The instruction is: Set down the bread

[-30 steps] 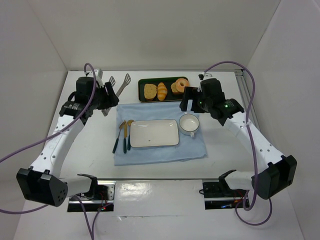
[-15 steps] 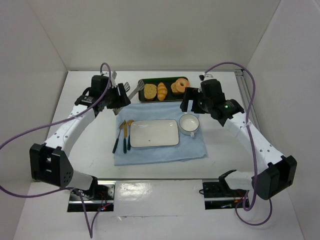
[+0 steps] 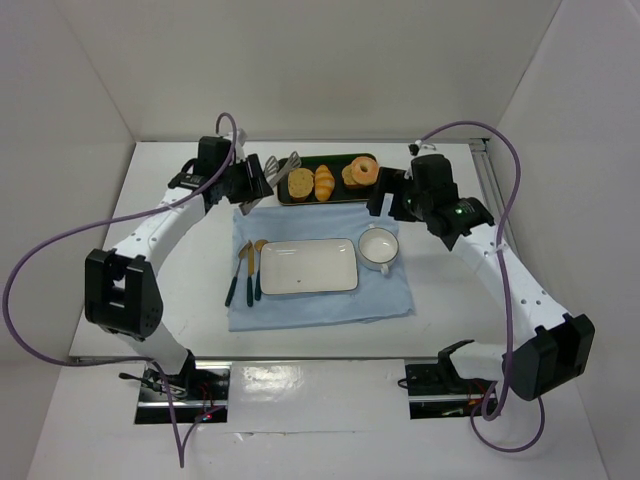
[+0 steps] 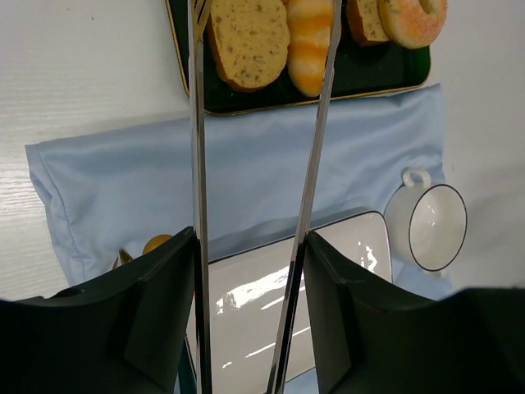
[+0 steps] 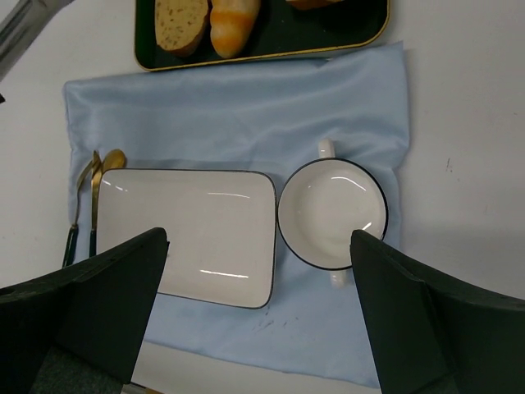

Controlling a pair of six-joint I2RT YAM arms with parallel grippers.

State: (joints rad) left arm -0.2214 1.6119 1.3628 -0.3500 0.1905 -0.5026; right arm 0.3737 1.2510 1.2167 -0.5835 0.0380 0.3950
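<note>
Grasping the tongs (image 4: 198,148) in my left hand (image 4: 250,246) — one blade at the outer edge of the bread (image 4: 248,41), the other across the croissant (image 4: 308,49). Bread lies on the dark tray (image 4: 385,70). Right hand (image 5: 258,238) released — holding nothing.

Tray's left end: bread (image 4: 246,41) framed by the two arms of the tongs (image 4: 198,164); bare strip of tray (image 4: 369,74) along the near edge.
Bread's right side: blocked by croissant (image 4: 310,45) just beside it, right tong arm crossing over that.
Tray's right end: crowded by a doughnut and another bread slice.
Plate (image 5: 189,230): bare on top, open from above.
Plate's edges: cup (image 5: 332,213) just beside the right, spoon (image 5: 113,158) and fork (image 5: 85,176) along the left.
Cloth (image 5: 246,115) between tray and plate: open strip.
</note>
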